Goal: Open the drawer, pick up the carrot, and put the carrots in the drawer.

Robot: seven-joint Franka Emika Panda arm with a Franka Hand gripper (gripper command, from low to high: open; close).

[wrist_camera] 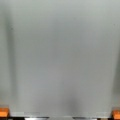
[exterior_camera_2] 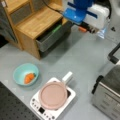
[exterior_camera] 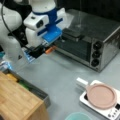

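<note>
One drawer (exterior_camera_2: 51,37) stands open; gripper (exterior_camera: 47,51) above bare table (wrist_camera: 60,57), fingers apparently spread, empty; carrot (exterior_camera_2: 29,77) in bowl (exterior_camera_2: 18,71).

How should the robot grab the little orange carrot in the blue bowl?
Probably from straight above, pinching the carrot across its middle. It lies low in the bowl, and the rim would block a sideways approach. The end effector hangs open above the table near the open drawer, holding nothing.
</note>
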